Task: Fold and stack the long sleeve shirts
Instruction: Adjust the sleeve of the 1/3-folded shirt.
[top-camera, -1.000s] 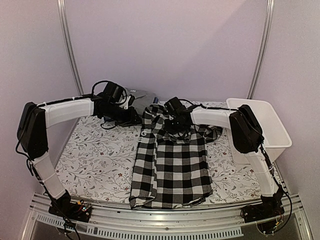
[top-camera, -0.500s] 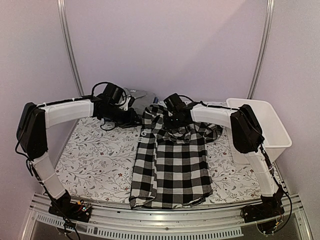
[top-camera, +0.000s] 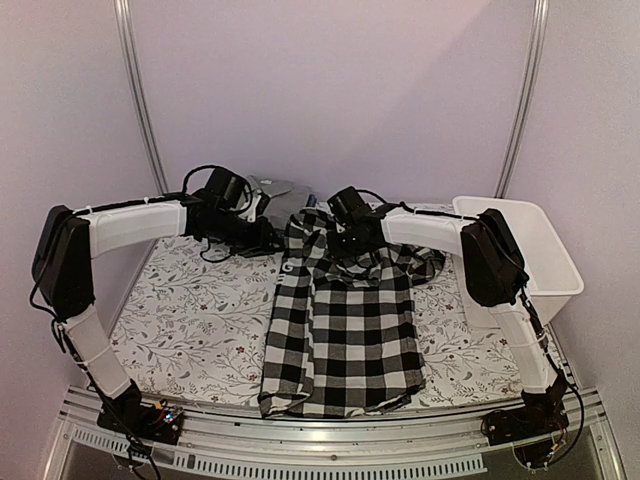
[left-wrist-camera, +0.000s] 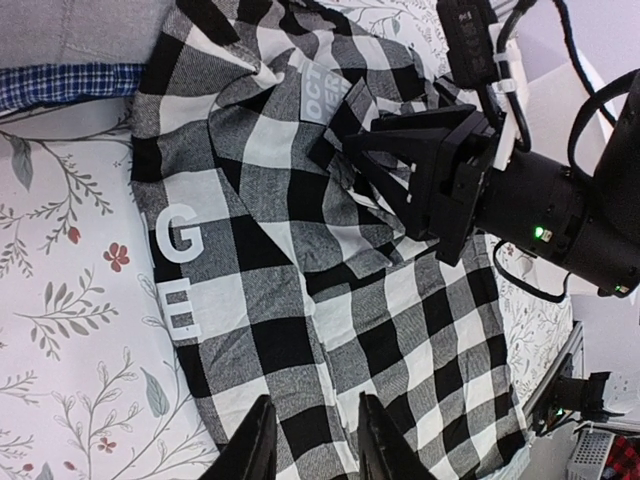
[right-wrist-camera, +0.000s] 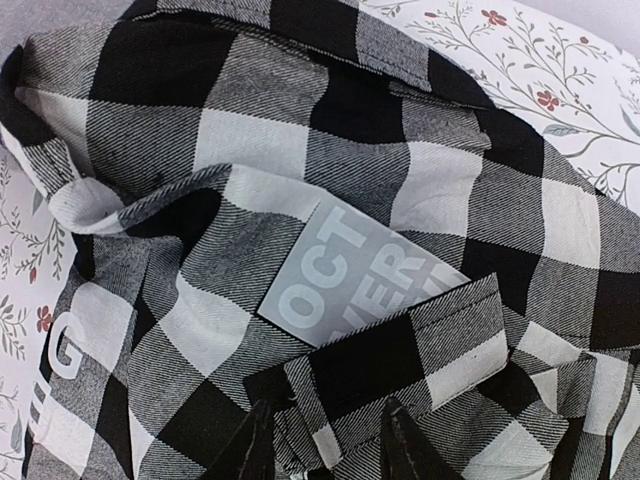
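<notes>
The black-and-white checked shirt (top-camera: 345, 330) lies lengthwise down the middle of the table, collar end at the back and bunched. My right gripper (top-camera: 345, 240) hovers low over that bunched end. In the right wrist view its jaws (right-wrist-camera: 325, 450) stand open astride a sleeve cuff (right-wrist-camera: 440, 350), beside a grey printed label (right-wrist-camera: 350, 275). My left gripper (top-camera: 262, 232) is at the shirt's back left edge; its jaws (left-wrist-camera: 315, 450) are open above the checked cloth with nothing between them. A grey shirt (top-camera: 275, 190) and a blue shirt (left-wrist-camera: 60, 85) lie folded at the back.
A white plastic basket (top-camera: 560, 285) stands at the table's right edge. The floral table cover (top-camera: 190, 310) shows on the shirt's left. The right arm's black wrist (left-wrist-camera: 560, 205) and cables fill the upper right of the left wrist view.
My right gripper has shifted slightly back and left over the shirt's collar end, and its jaws closed and came apart again. The left arm has not moved.
</notes>
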